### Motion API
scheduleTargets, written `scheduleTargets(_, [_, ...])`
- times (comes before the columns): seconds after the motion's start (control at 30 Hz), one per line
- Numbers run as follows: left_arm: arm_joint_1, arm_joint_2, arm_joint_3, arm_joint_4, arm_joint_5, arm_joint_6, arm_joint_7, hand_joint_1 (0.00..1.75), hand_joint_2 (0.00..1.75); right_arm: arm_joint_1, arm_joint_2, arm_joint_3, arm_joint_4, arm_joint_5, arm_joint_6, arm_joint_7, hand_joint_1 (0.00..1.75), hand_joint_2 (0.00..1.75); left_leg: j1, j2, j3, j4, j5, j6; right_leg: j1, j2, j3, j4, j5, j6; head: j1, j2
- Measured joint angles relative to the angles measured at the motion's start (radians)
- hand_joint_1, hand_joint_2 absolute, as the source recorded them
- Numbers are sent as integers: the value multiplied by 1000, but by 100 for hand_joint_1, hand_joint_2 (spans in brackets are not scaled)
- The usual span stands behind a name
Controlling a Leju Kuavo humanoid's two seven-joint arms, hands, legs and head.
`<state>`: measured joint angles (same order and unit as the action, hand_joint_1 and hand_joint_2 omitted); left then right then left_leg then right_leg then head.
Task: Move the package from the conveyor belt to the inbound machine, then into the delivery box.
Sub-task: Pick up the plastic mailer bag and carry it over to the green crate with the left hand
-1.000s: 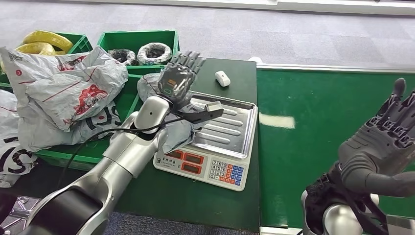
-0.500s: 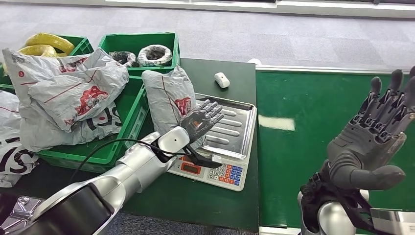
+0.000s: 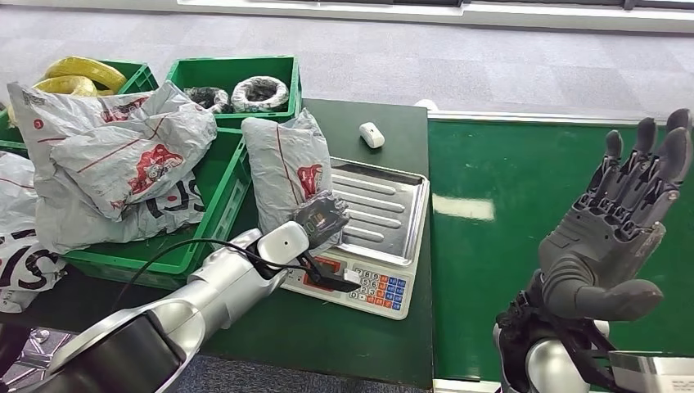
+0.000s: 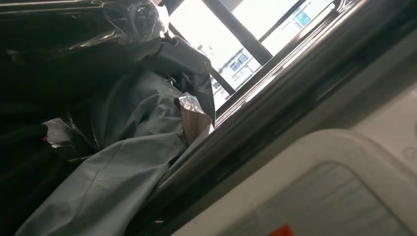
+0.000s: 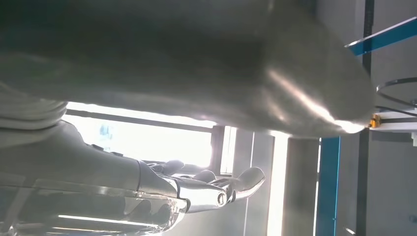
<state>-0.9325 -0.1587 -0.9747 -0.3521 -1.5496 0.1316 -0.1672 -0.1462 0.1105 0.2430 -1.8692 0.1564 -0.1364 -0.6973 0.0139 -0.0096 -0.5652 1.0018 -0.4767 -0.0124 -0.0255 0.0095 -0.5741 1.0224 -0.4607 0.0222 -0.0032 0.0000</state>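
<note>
Our left hand (image 3: 321, 216) grips the near end of the grey package (image 3: 286, 168), which leans on the scale (image 3: 385, 214) by the green bin (image 3: 214, 190), likely to lift it across. Our right hand (image 3: 615, 221) waits spread wide above the conveyor belt (image 3: 507, 213).

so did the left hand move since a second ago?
Yes. The left hand came down to the scale's near edge, by the grey package.
</note>
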Motion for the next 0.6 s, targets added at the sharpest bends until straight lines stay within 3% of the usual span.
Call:
scheduleTargets(0.37, [7, 5, 2, 0, 1, 37, 20, 175, 175, 2, -6, 6, 3, 4, 3, 0, 0, 0, 0, 0, -3, 0, 0, 0, 0, 0, -4, 0, 0, 0, 0, 0])
scheduleTargets(0.5, [4, 11, 22, -10, 25, 128, 68, 175, 175, 9, -6, 6, 3, 19, 12, 0, 0, 0, 0, 0, -4, 0, 0, 0, 0, 0, -5, 0, 0, 0, 0, 0])
scheduleTargets(0.6, [-5, 38, 87, -80, 51, 253, 165, 175, 175, 25, -2, 2, 2, 39, 20, 0, 0, 0, 0, 1, -7, 0, 1, -1, 0, 0, -9, 1, 1, -1, 0, 0])
